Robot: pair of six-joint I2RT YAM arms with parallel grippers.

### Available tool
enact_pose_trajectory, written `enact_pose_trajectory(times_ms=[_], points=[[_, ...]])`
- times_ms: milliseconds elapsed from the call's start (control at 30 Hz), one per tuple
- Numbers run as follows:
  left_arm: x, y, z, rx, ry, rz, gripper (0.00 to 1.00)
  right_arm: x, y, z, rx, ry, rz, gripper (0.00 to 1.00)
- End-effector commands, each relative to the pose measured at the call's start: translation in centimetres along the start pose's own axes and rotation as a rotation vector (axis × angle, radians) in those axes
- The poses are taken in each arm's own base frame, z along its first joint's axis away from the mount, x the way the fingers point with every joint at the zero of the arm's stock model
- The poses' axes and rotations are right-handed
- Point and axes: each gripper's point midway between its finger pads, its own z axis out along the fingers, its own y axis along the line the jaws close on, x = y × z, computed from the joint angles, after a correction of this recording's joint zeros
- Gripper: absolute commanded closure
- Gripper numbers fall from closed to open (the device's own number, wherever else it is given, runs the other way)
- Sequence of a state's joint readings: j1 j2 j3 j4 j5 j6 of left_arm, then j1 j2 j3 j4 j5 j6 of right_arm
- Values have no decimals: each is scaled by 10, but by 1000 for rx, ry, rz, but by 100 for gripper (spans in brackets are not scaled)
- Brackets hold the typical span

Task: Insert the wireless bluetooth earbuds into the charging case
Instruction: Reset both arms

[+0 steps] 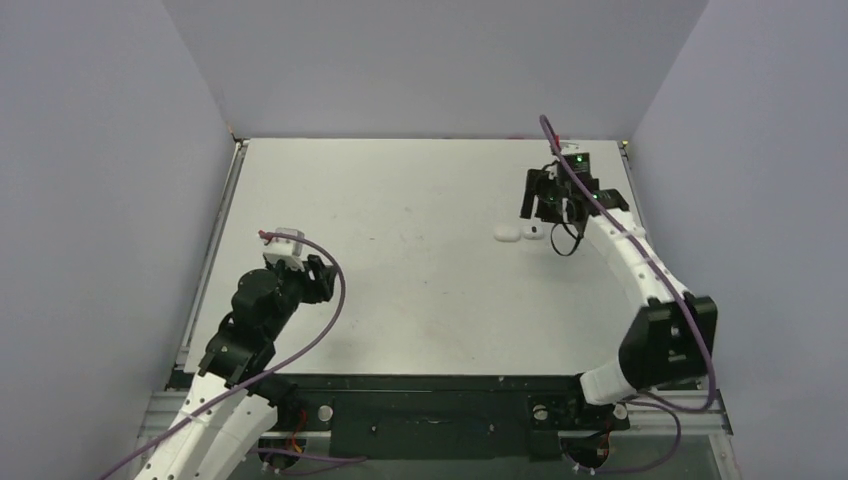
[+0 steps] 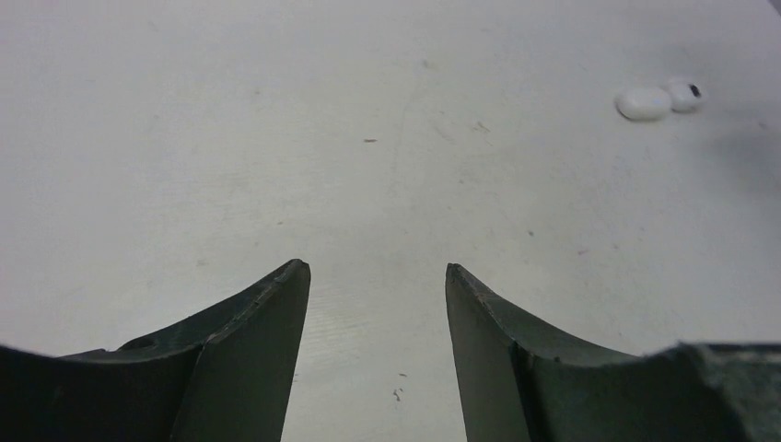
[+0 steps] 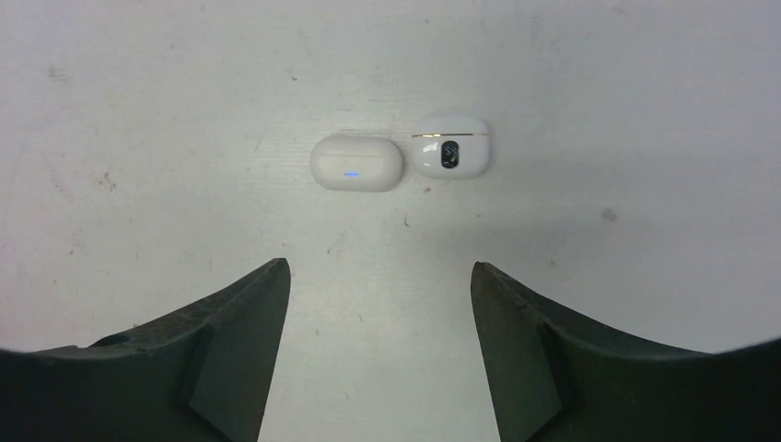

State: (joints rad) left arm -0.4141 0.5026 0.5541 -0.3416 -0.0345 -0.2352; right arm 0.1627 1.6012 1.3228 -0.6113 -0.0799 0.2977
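I am holding my right gripper with its fingers spread wide over the table. The charging case is lying just ahead of the fingertips (a small blue light is glowing on its white shell, a dark patch is showing on a second white case beside it). My left gripper is hanging parted too, well apart from the case.

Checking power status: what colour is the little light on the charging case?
Blue, a short bar on the white charging case; clearest in the right wrist view.
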Motion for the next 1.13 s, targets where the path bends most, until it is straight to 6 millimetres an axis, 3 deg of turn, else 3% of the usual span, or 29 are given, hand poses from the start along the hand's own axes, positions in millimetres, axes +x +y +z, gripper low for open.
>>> enact_pose_trajectory(times_ms=[0, 33, 67, 100, 133, 167, 200, 233, 267, 300, 333, 367, 400, 500, 533, 567, 767, 1100], points=[[-17, 66, 0, -354, -129, -78, 46, -37, -34, -77, 95, -343, -13, 30], [-18, 78, 0, -412, -138, -86, 45, -21, -45, -75, 128, -338, -5, 30], [-16, 91, -3, -479, -145, -88, 45, -29, -51, -98, 139, -429, 12, 29], [-15, 101, -3, -524, -150, -84, 45, -12, -66, -94, 195, -424, 18, 29], [-10, 112, -5, -582, -150, -81, 45, -17, -72, -113, 220, -509, 40, 25], [-7, 123, -6, -626, -161, -86, 44, 0, -92, -109, 309, -511, 73, 24], [-5, 130, -9, -668, -171, -83, 44, -3, -98, -126, 330, -599, 104, 22], [-2, 137, -8, -689, -184, -70, 44, 18, -114, -117, 406, -589, 121, 22], [0, 140, -8, -701, -192, -62, 44, 14, -117, -132, 410, -680, 149, 22], [0, 144, -7, -707, -220, -52, 44, 36, -128, -120, 458, -661, 153, 21], [0, 146, -6, -708, -233, -48, 44, 46, -133, -117, 466, -706, 175, 20], [4, 149, -3, -710, -256, -43, 44, 40, -136, -127, 467, -797, 232, 20], [6, 151, -1, -710, -271, -43, 43, 54, -141, -117, 482, -792, 251, 20], [26, 162, 3, -726, -343, -50, 43, 66, -160, -123, 543, -888, 469, 20], [21, 163, 1, -726, -399, -58, 43, 71, -167, -126, 574, -918, 570, 19], [35, 167, 0, -737, -386, -38, 43, 79, -171, -124, 601, -899, 594, 18], [44, 166, 1, -704, -388, -24, 42, 100, -175, -103, 660, -777, 570, 18], [53, 166, 7, -695, -348, -38, 42, 88, -167, -108, 566, -882, 513, 19]])
